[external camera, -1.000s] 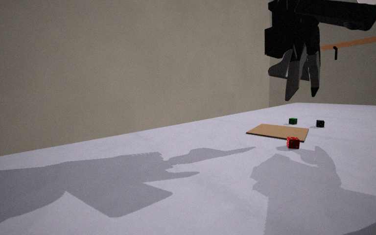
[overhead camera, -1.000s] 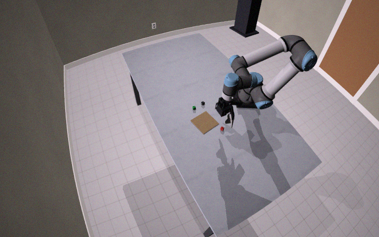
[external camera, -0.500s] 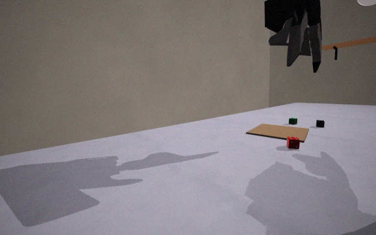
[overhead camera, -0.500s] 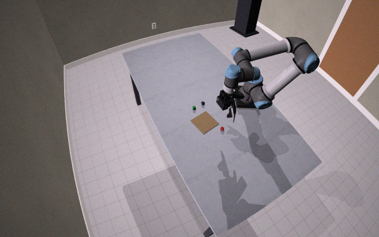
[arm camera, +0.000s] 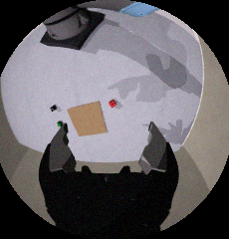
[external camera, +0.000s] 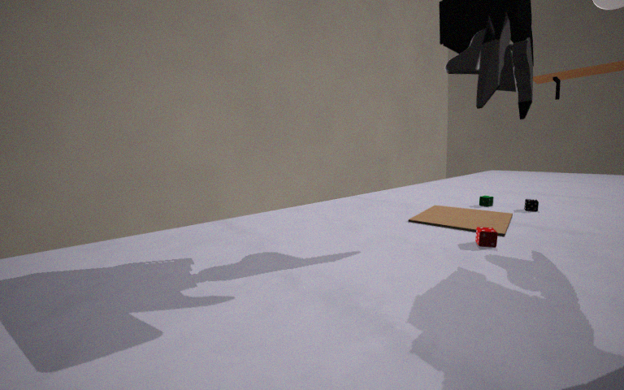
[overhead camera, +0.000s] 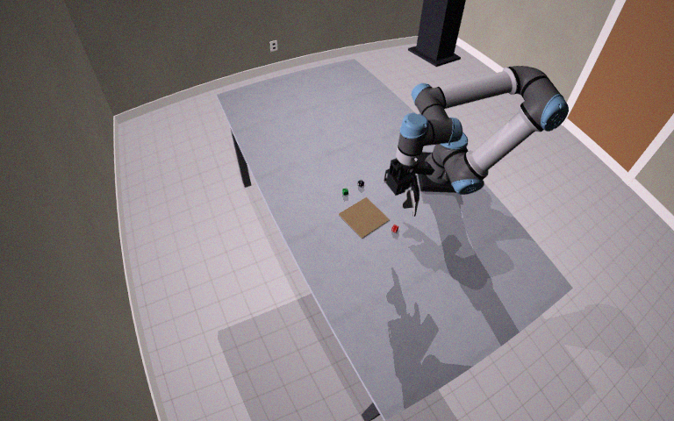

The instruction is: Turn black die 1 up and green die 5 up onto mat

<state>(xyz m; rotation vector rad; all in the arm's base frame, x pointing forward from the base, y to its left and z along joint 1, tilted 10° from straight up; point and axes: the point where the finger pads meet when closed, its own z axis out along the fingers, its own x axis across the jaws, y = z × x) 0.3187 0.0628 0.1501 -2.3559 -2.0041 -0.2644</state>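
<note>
1. My tool [overhead camera: 405,199] [external camera: 500,110] [arm camera: 108,122] is spread wide, with nothing between its fingers, high above the tabletop [overhead camera: 325,140] [external camera: 281,251] [arm camera: 35,85].
2. Below the tool, I see the tan mat [overhead camera: 363,217] [external camera: 462,219] [arm camera: 88,119] lying on the tabletop.
3. The red die [overhead camera: 395,228] [external camera: 486,237] [arm camera: 113,104] sits lower than my tool, just beside the mat.
4. Also below the tool, the black die [overhead camera: 361,183] [external camera: 530,205] [arm camera: 53,108] and green die [overhead camera: 345,191] [external camera: 486,201] [arm camera: 60,123] sit near each other, both off the mat.
</note>
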